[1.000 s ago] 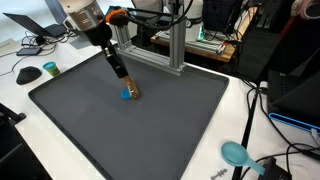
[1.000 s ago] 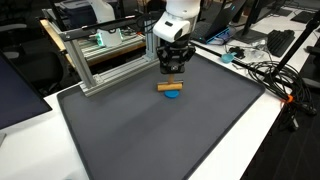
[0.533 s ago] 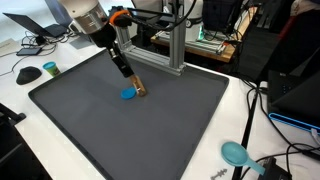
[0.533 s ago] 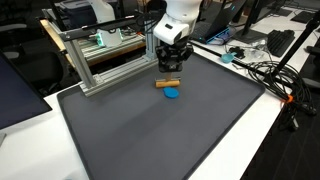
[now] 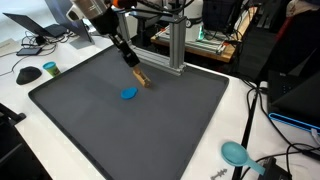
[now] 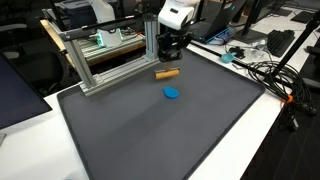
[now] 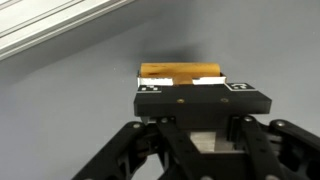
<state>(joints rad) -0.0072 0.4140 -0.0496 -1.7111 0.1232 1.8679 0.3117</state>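
1. Gripper (image 5: 134, 66): the jaws are closed on a short wooden block (image 5: 141, 76). In the wrist view the 2 finger pads (image 7: 160, 96) sit across the near face of the wooden block (image 7: 180, 72), which lies crosswise just beyond them. In an exterior view the gripper (image 6: 168, 63) comes down from 12 o'clock with the wooden block (image 6: 166, 73) horizontal at its tips.

2. Position of the wooden block: it is over the far part of the dark grey mat (image 5: 150, 130) and appears raised off it. Contact with the mat cannot be confirmed from these views.

3. Blue disc (image 5: 129, 94): it lies flat on the mat, apart from the wooden block. In that exterior view the wooden block stands at about 12 o'clock from the blue disc. Where the blue disc (image 6: 172, 92) shows from the opposite side, the wooden block is at about 1 o'clock from it. Nothing rests on the blue disc.

4. Surroundings: an aluminium frame (image 5: 176, 52) stands just beyond the mat's far edge, at 12 o'clock from the gripper. A teal round object (image 5: 237, 153) lies on the white table (image 5: 240, 110) at about 4 o'clock from the mat, well apart from the gripper. A black mouse (image 5: 28, 74) lies at about 9 o'clock from the mat.
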